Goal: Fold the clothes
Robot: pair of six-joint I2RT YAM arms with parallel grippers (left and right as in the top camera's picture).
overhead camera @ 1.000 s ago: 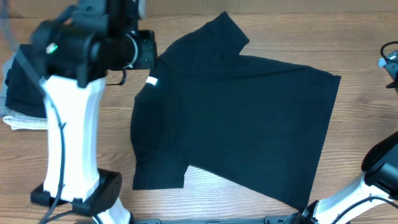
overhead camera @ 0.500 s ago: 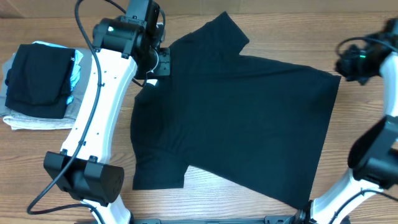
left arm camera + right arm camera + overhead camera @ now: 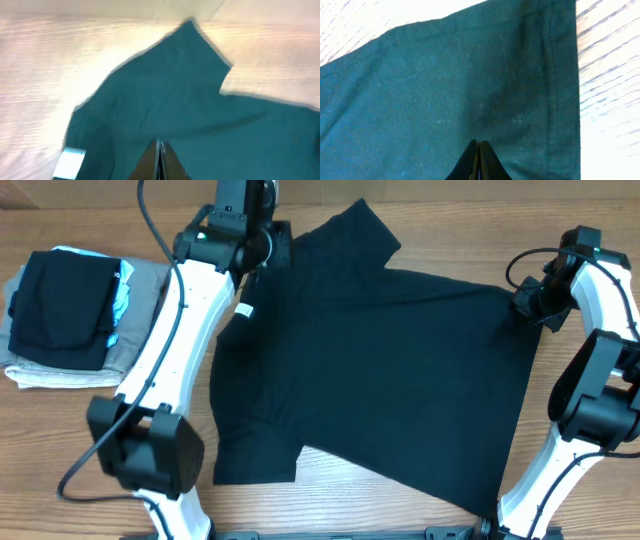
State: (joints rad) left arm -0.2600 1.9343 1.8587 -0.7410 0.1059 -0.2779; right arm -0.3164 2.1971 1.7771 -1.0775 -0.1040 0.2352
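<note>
A black T-shirt (image 3: 380, 370) lies spread flat on the wooden table, one sleeve (image 3: 365, 225) pointing to the far edge. My left gripper (image 3: 272, 258) hovers over the shirt's collar area, near the white label (image 3: 243, 310). In the left wrist view its fingers (image 3: 160, 146) are pressed together, with the label (image 3: 70, 162) to their left and the sleeve (image 3: 195, 45) ahead. My right gripper (image 3: 525, 305) is over the far right corner of the hem. Its fingers (image 3: 479, 146) are shut above the cloth, next to the stitched hem (image 3: 552, 100). No cloth shows between either pair.
A stack of folded clothes (image 3: 70, 315), black on top of grey and white, sits at the left edge. The left arm's base (image 3: 150, 450) stands just left of the shirt's near sleeve (image 3: 255, 455). The right arm's base (image 3: 449, 531) stands beside the hem.
Both arms have swung in over the shirt: the left from the folded stack's side to the collar, the right from the table's right edge to the hem corner.
</note>
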